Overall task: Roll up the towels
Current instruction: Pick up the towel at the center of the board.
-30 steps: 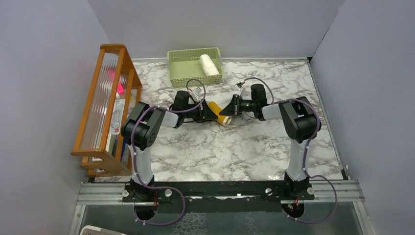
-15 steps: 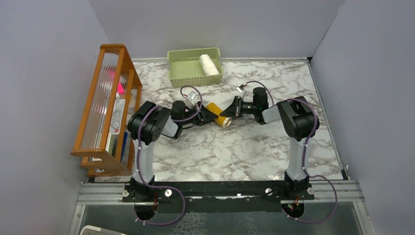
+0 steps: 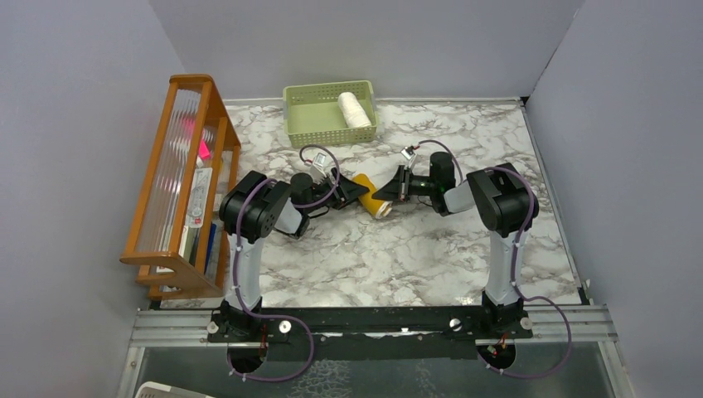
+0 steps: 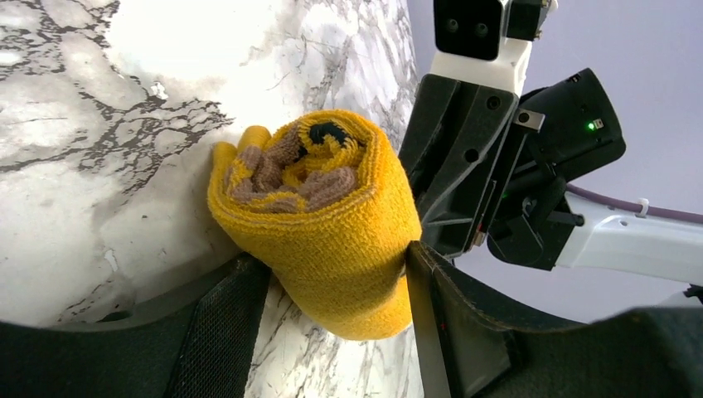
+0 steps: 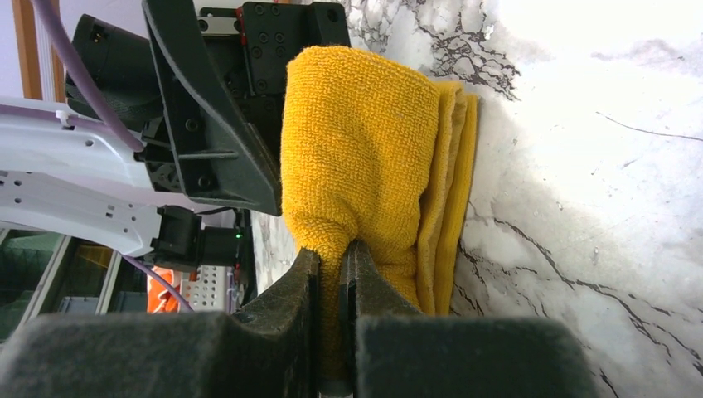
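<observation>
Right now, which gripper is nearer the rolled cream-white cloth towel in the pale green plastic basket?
Left, slightly. The left gripper sits below the cream-white towel, straddling the yellow roll; the right gripper, pinching that roll's cloth, lies a bit farther right.

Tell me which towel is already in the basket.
The white towel, rolled up at the right end of the green basket. The yellow towel lies on the table between the two arms.

A lab test cell: grey partition walls (image 3: pixel 75 124), marble-patterned tabletop (image 3: pixel 398 257), aluminium mounting rail (image 3: pixel 373 325).

L gripper (image 4: pixel 332 332) spread, R gripper (image 5: pixel 332 332) pinched.
</observation>
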`<action>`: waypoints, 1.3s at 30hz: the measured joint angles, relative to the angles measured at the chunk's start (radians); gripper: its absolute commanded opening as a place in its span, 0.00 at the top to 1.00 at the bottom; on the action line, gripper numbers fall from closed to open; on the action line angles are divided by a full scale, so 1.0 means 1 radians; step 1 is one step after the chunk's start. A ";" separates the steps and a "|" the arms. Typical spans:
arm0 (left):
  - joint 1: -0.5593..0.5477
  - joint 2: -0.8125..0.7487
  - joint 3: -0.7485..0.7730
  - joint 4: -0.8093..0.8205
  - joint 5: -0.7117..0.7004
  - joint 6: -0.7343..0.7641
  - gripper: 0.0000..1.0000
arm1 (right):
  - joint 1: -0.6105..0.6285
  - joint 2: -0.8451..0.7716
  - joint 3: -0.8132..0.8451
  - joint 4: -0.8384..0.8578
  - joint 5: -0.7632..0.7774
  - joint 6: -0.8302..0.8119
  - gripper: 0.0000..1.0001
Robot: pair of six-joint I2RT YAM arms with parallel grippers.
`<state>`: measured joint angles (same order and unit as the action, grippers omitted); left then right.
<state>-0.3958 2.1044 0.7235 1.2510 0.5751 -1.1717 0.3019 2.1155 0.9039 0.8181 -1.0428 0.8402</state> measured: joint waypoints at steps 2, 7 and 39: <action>-0.006 0.016 0.000 0.017 -0.009 -0.010 0.25 | 0.000 0.001 -0.002 0.008 -0.003 0.005 0.99; -0.026 0.027 0.014 0.089 -0.023 -0.039 0.07 | 0.000 0.006 -0.010 0.035 -0.018 0.015 0.99; -0.075 -0.034 0.105 -0.241 -0.093 0.191 0.92 | -0.006 0.017 -0.040 0.098 -0.036 0.057 0.47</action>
<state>-0.4709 2.0708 0.8288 1.0096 0.4820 -0.9810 0.2958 2.1323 0.8642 0.9161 -1.0786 0.8970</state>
